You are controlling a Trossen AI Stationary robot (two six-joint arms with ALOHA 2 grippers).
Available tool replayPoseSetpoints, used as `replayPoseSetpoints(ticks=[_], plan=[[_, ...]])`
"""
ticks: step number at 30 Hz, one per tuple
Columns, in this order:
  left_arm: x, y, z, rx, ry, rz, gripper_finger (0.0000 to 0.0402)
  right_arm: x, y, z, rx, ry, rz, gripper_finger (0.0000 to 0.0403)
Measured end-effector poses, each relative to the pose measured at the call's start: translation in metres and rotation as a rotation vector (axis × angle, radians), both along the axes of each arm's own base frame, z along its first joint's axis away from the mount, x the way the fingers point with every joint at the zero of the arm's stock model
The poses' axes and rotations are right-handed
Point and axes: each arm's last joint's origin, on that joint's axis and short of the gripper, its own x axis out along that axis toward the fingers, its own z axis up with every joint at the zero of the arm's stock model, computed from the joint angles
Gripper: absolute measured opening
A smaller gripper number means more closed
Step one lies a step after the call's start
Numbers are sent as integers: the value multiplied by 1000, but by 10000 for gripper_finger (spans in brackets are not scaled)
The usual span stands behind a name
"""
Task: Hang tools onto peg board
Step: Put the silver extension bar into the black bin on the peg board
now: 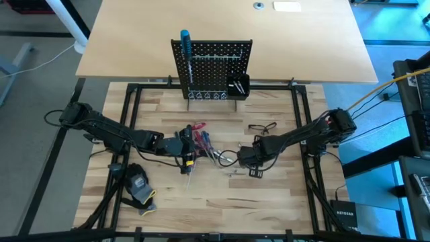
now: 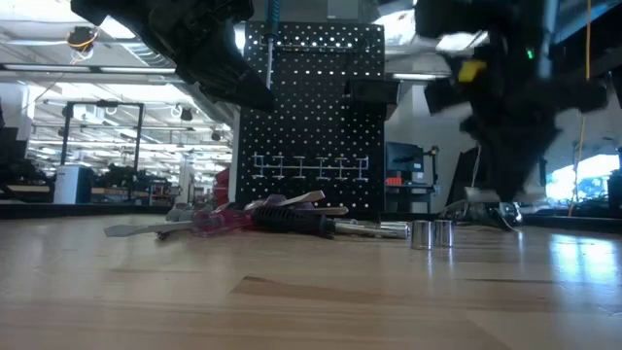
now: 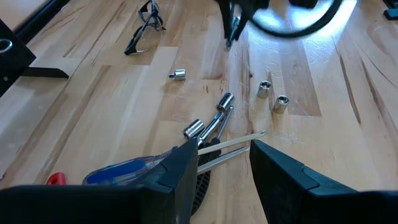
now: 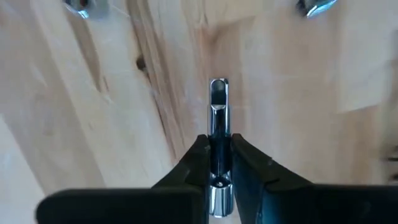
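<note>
The black peg board [image 1: 211,67] stands upright at the table's far side, with a blue-handled screwdriver [image 1: 185,46] at its top left. Loose tools [image 1: 201,140] lie in a heap mid-table: a blue-handled screwdriver [image 3: 118,174], a red-handled one [image 2: 219,222], silver shafts and small sockets [image 3: 264,89]. My left gripper [image 3: 221,165] hovers open over the heap's near side and touches nothing. To the heap's right, my right gripper [image 1: 252,165] points down, shut on a slim silver bit [image 4: 217,118]. My right gripper pinches the silver bit around its middle [image 4: 218,146] between its two fingers. The fingers come from above, pointing down, and the bit runs along them. Its free end [image 4: 218,87] points at the wood below and looks clear of the table.
Black wire-framed glasses [image 1: 262,127] lie on the table beyond the right gripper. A black-and-yellow glove [image 1: 139,189] lies near the front left. Loose sockets [image 2: 428,233] stand on the wood near the right gripper. A black frame borders the work area.
</note>
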Motion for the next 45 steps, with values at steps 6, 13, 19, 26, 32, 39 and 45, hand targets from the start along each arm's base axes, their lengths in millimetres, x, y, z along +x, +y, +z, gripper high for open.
replayPoseSetpoints(ticks=[6, 13, 19, 26, 32, 39, 45], plan=[[0, 0, 0, 2, 0, -2, 136, 9, -8, 51, -90, -91, 43, 48], [0, 0, 0, 2, 0, -2, 136, 9, -34, 111, -191, -232, 74, 47], [0, 0, 0, 3, 0, -2, 136, 3, -75, 155, -312, -376, 13, 49], [0, 0, 0, 2, 0, -2, 136, -2, -124, 190, -401, -593, -99, 50], [0, 0, 0, 3, 1, -2, 136, -4, -158, 203, -409, -739, -171, 51], [0, 0, 0, 4, 7, -2, 136, 1, -187, 190, -394, -708, -242, 51], [0, 0, 0, 4, 6, -1, 136, 10, -195, 177, -354, -674, -256, 51]])
